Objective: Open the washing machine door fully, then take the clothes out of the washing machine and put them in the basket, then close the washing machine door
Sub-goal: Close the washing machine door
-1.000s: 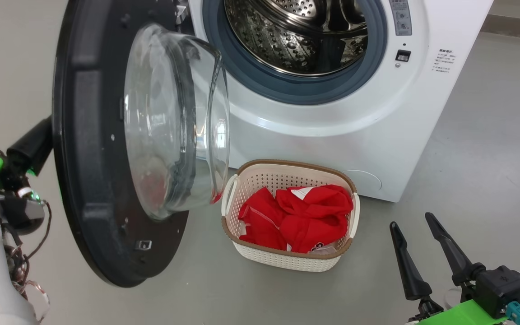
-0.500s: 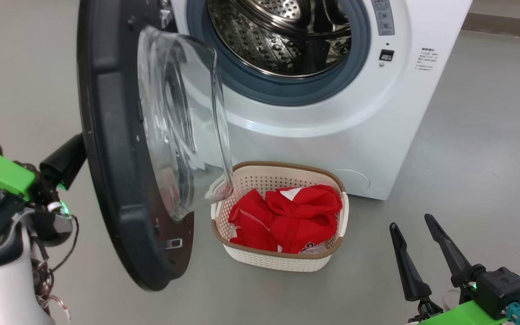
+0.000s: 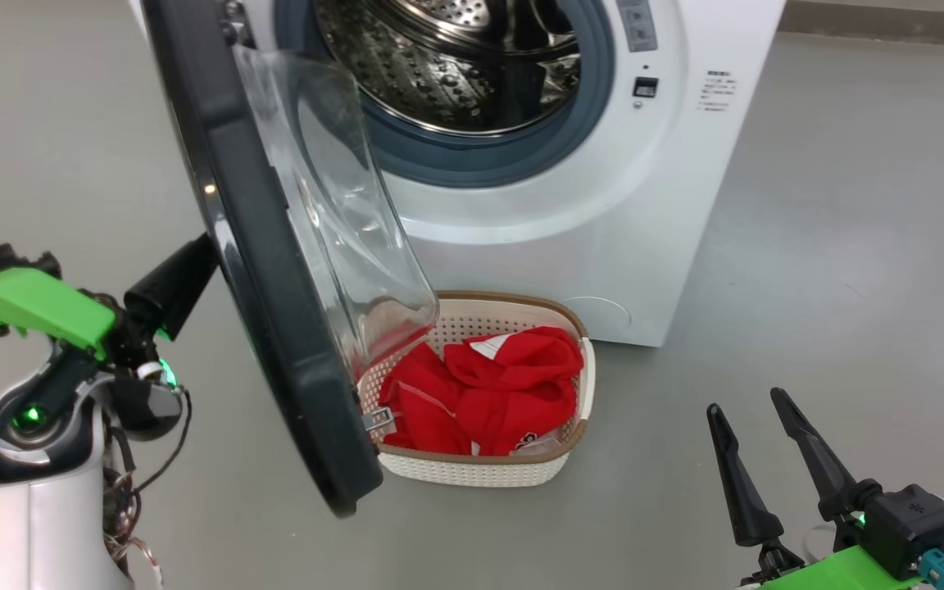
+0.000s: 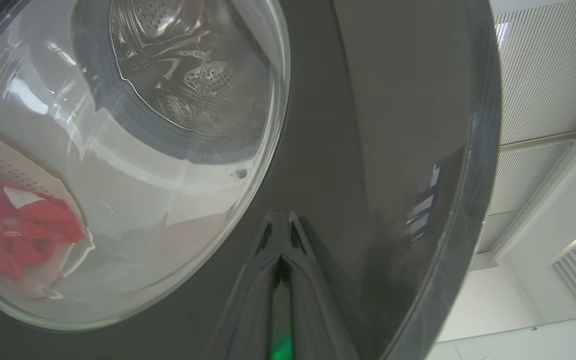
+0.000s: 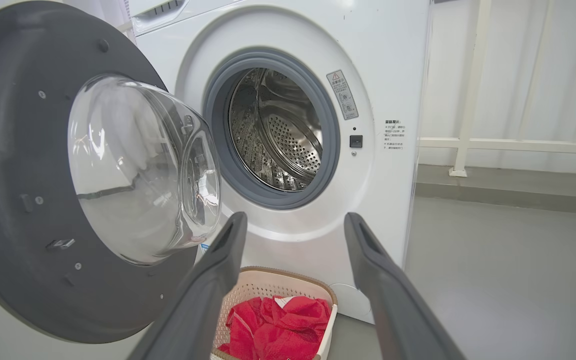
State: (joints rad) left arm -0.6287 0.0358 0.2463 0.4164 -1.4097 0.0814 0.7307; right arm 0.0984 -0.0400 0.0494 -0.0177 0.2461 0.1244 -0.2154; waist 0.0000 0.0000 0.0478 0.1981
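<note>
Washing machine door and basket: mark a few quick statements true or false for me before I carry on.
1. The clothes lie in the basket. True.
2. The washing machine door is latched shut. False: it stands ajar, the steel drum exposed.
3. The left claw is shut, tips at the door's black outer face. True.
4. The right claw grips a red garment. False: it is open and empty.
5. Red fabric lies in the drum. False: what shows of it is bare.
</note>
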